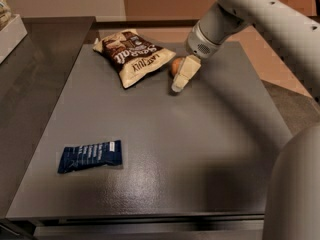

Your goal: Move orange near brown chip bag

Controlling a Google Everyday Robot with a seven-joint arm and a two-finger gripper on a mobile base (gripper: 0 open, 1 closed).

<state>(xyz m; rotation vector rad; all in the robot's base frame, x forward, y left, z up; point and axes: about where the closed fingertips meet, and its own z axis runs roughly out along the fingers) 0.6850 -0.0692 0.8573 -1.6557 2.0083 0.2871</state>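
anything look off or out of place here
Nothing stands out: the brown chip bag lies flat, the orange sits close beside it with the tool at the orange, and a blue wrapper lies flat near the front.

Far side of table point(165, 149), bag point(132, 56) is lying. Just right of bag, orange point(176, 66) is sitting. Also right of bag, gripper point(182, 76) is hanging, covering orange's right part. Well in front of bag, wrapper point(90, 156) is lying.
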